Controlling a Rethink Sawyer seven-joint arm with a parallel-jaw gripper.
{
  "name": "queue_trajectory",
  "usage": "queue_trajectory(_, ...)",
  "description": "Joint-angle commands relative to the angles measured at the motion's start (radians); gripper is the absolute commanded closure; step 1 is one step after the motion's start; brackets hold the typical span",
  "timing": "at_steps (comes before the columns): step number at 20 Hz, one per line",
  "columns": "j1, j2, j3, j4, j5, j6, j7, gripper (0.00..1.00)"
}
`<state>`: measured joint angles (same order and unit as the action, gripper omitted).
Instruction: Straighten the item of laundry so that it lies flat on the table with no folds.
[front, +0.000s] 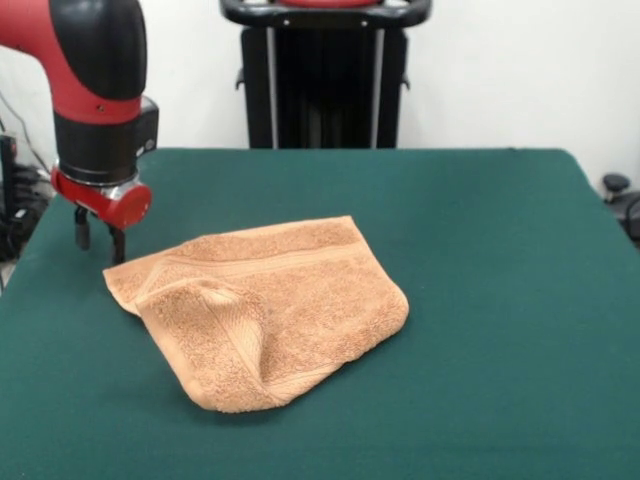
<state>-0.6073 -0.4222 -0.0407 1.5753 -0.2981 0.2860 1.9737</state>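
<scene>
The orange-tan terry towel lies a little left of the middle of the dark green table. It is folded over itself: a flap with a woven band lies across its near left part, and its right side is doubled under. No tag shows. My gripper hangs from the red and black arm at the left, just above the table beside the towel's far left corner. Its two dark fingers stand apart and hold nothing.
The black robot pedestal stands behind the table's far edge. Dark objects show past the table's left edge and right edge. Bare green top lies right of the towel.
</scene>
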Motion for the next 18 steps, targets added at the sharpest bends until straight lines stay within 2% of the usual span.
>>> queue_trajectory(1,0.044,-0.006,0.130,-0.014,-0.028,0.132,-0.065,0.00)
queue_trajectory(18,0.045,-0.062,0.136,0.022,-0.018,0.191,-0.060,0.00)
